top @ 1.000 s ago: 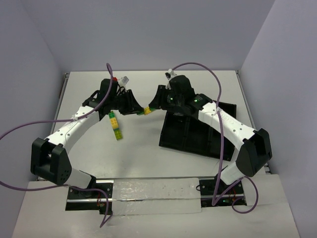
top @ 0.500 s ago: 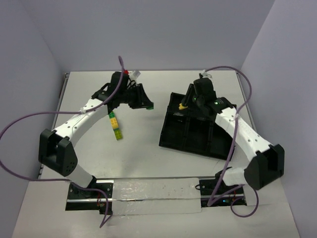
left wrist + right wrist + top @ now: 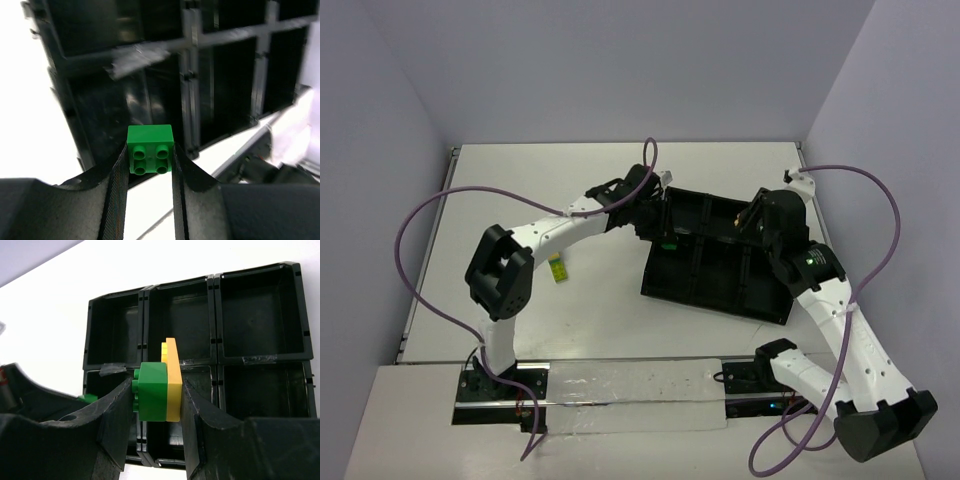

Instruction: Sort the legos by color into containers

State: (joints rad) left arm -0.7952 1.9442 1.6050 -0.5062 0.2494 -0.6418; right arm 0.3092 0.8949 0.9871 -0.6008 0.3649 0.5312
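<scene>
My left gripper (image 3: 662, 234) is shut on a green lego (image 3: 149, 150) and holds it over the near-left compartment of the black tray (image 3: 652, 288). The brick's studs face the wrist camera, and it also shows in the top view (image 3: 668, 243). My right gripper (image 3: 751, 216) hovers over the tray's far right side. It is shut on a green lego joined to a yellow lego (image 3: 160, 388), pinched between both fingers. In the right wrist view the tray (image 3: 215, 315) shows six compartments, and the ones I can see into look empty.
A short stack of lime and yellow legos (image 3: 558, 268) lies on the white table left of the tray, partly behind my left arm's elbow. Purple cables loop above both arms. Grey walls close in the table at the back and sides.
Both arms swung to the right. The left gripper carried its green brick from the table's middle to over the tray's left side. The right gripper moved to the tray's far right.
</scene>
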